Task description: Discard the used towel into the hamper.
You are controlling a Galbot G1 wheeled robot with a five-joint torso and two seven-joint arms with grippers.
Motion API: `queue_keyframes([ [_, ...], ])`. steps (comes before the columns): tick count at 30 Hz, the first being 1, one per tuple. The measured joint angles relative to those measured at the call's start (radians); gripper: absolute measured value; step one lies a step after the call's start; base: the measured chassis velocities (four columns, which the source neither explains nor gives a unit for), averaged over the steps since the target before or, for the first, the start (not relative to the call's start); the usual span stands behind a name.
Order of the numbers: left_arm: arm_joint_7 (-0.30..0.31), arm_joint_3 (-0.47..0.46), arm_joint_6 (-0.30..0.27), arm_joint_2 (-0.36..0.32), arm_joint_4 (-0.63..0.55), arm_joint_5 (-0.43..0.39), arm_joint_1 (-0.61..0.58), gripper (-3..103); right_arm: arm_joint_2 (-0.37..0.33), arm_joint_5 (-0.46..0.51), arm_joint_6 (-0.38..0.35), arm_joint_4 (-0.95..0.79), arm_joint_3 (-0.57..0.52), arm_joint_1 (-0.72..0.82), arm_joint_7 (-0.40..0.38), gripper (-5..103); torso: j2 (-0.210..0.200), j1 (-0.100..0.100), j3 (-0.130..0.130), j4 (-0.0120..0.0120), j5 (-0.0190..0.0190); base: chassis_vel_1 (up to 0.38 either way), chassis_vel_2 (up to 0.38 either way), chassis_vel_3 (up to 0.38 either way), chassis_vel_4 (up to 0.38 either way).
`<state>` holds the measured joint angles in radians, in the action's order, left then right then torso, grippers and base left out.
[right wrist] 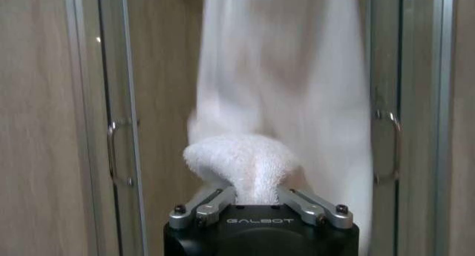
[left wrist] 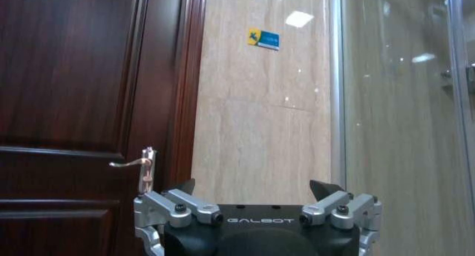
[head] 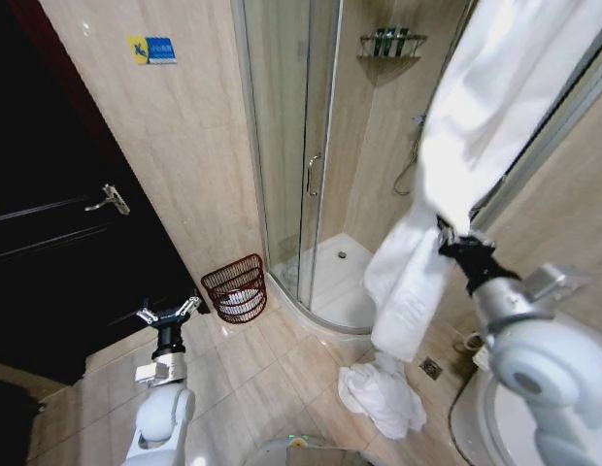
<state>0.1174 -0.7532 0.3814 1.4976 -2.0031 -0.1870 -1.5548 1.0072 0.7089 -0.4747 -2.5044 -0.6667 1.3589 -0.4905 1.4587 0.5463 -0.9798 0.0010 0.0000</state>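
A large white towel hangs down from the upper right, and my right gripper is shut on a bunched fold of it at mid-height. In the right wrist view the terry fold bulges out between the closed fingers of that gripper. The reddish-brown openwork hamper stands on the tiled floor against the wall, beside the shower corner, well left of the towel. My left gripper is held upright and open at lower left, near the hamper, with nothing in it.
A second white towel lies crumpled on the floor below the hanging one. The curved glass shower enclosure stands behind the hamper. A dark wooden door fills the left. A floor drain sits by the right wall.
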Motion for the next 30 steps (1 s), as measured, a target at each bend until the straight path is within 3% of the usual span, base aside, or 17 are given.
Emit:
queue_keyframes([
  [4, 0.0, 0.003, 0.001, -0.001, 0.003, 0.0, 0.007, 100, 0.038, -0.093, 0.026, 0.0, 0.041, 0.047, 0.017, 8, 0.0, 0.0, 0.0, 0.0001, -0.0001, 0.0, 0.0, 0.0, 0.0],
  [12, -0.001, 0.005, 0.002, -0.002, 0.009, 0.0, 0.014, 100, 0.006, -0.129, 0.032, 0.003, 0.035, 0.031, 0.022, 8, 0.0, 0.0, 0.0, 0.0003, 0.0001, 0.0, 0.0, 0.0, 0.0],
  [24, -0.001, 0.005, 0.011, -0.001, 0.015, 0.004, 0.008, 100, -0.008, -0.123, 0.04, 0.003, 0.021, 0.008, 0.02, 8, 0.0, 0.0, 0.0, 0.0002, 0.0001, 0.0, 0.0, 0.0, 0.0],
  [28, -0.001, 0.005, 0.01, 0.001, 0.014, 0.004, 0.01, 100, -0.024, -0.099, 0.04, 0.003, 0.011, -0.019, 0.016, 8, 0.0, 0.0, 0.0, 0.0001, 0.0001, 0.0, 0.0, 0.0, 0.0],
  [30, -0.004, 0.008, 0.004, 0.007, 0.013, 0.007, 0.017, 100, -0.056, -0.025, 0.027, 0.003, -0.01, -0.07, 0.0, 8, 0.0, 0.0, 0.0, 0.0001, 0.0001, 0.0, 0.0, 0.0, 0.0],
])
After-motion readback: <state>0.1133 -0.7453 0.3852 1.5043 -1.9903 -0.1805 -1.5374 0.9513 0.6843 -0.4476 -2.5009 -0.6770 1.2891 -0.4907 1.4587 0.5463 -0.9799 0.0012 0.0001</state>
